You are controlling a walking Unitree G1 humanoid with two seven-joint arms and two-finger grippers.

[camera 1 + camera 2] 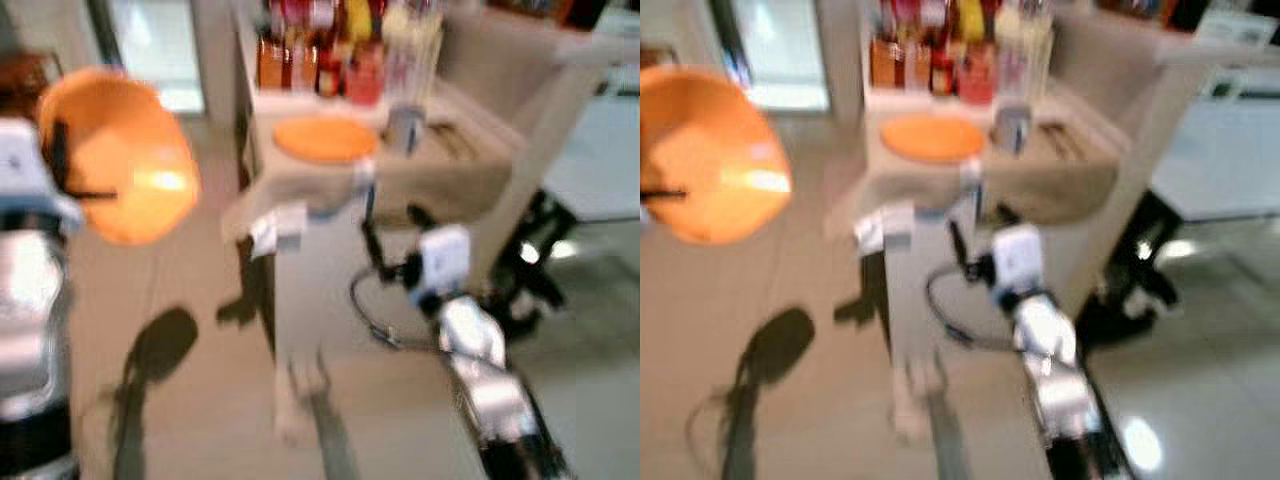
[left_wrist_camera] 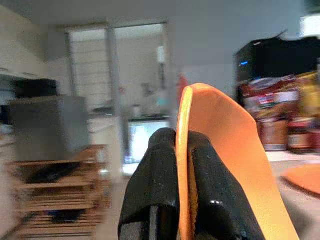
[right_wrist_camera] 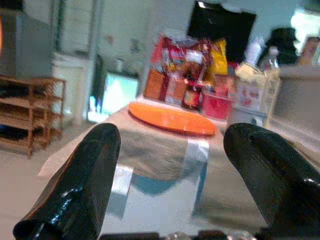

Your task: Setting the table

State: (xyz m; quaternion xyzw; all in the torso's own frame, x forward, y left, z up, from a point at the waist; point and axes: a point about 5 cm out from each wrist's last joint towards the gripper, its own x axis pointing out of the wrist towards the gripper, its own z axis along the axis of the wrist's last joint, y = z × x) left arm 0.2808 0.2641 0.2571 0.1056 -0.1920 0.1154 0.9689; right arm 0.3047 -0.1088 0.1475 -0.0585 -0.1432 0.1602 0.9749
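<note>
Left wrist view: left gripper (image 2: 182, 150) pinches the orange bowl (image 1: 120, 155) by its rim, held well short of the table (image 1: 470, 175). Such a thin hold could slip while walking. Right gripper (image 3: 170, 150) gapes empty near the plate (image 3: 172, 119).

An orange bowl (image 1: 120, 155) is held up on its side; an orange plate (image 1: 325, 138) lies flat on the table (image 1: 470, 175).

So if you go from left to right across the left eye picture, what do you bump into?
Left gripper, its jaws shut on the orange bowl → orange plate on the table → grey cup → right gripper, jaws open, lower down in front of the table.
</note>
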